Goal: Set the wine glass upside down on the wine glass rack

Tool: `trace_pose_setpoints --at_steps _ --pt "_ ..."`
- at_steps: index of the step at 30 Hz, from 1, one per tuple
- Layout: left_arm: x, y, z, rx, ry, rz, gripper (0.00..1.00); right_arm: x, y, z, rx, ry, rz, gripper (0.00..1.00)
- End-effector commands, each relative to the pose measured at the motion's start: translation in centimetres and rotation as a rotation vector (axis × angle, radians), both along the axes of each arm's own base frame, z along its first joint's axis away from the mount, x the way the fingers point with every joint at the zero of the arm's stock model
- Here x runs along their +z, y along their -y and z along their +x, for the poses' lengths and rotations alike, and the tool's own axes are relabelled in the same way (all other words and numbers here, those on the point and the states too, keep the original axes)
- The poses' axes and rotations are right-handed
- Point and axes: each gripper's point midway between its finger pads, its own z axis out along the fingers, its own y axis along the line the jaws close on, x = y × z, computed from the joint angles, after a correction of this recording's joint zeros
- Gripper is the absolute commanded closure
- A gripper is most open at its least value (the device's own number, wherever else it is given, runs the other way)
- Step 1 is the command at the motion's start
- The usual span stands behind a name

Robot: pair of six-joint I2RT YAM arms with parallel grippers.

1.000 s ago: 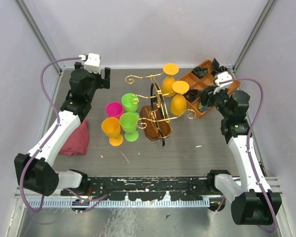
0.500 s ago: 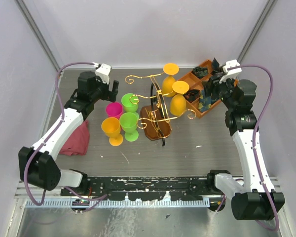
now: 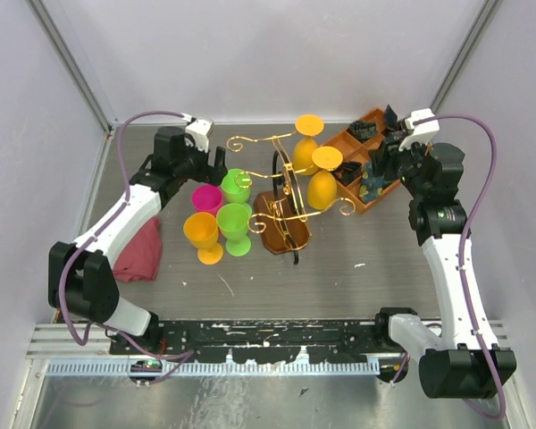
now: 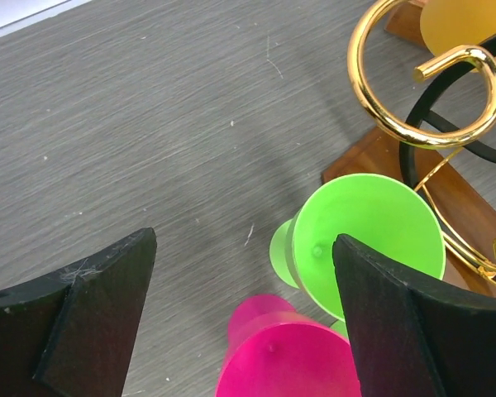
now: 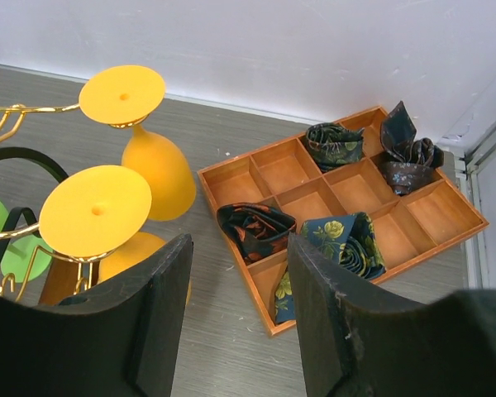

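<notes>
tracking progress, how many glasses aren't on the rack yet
4, all left of the rack: pink glass, far green glass beside it, near green glass, orange glass left of it. None looks hidden.

Bare grey tabletop (image 3: 339, 268) open from 4 to 7 o'clock of the gold wire rack (image 3: 286, 192) on its dark-brown base, pink plastic goblet (image 3: 206, 198), orange plastic goblet (image 3: 202, 232) and two green plastic goblets (image 3: 235, 222) crowding its 9 o'clock, two inverted orange glasses (image 3: 322, 186) hanging at 1 o'clock, orange-brown wooden compartment tray (image 5: 430, 217) close at 2 o'clock, red cloth (image 3: 136, 253) well apart at 8 o'clock.
</notes>
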Motion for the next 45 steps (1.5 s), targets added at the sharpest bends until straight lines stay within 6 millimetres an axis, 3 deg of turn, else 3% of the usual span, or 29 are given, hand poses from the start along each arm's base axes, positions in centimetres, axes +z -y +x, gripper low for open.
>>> trace_pose_setpoints --at_steps 1,4,10,24,33,41,45 --pt "0.8 1.8 0.5 -0.057 0.012 -0.042 0.08 2.8 0.5 0.0 -0.029 0.071 -0.004 0.45" --pt "-0.4 1.9 0.6 -0.064 -0.015 -0.003 0.14 2.6 0.6 0.1 -0.031 0.065 -0.003 0.45" --pt "-1.6 2.0 0.8 -0.066 -0.04 0.017 0.4 2.8 0.6 0.0 -0.034 0.068 0.0 0.45" --pt "-1.9 2.0 1.0 -0.063 -0.053 0.023 0.99 3.2 0.4 -0.2 -0.032 0.073 0.022 0.45" --pt "-0.6 0.8 1.6 -0.006 -0.009 0.052 1.0 3.1 0.3 0.0 -0.028 0.063 0.034 0.45" --pt "2.1 -4.8 3.3 0.17 0.047 0.093 1.0 3.4 0.0 0.1 -0.014 0.063 0.047 0.45" --pt "4.5 -6.0 3.6 0.201 0.094 0.023 1.0 3.5 -0.6 0.5 0.014 0.056 0.08 0.45"
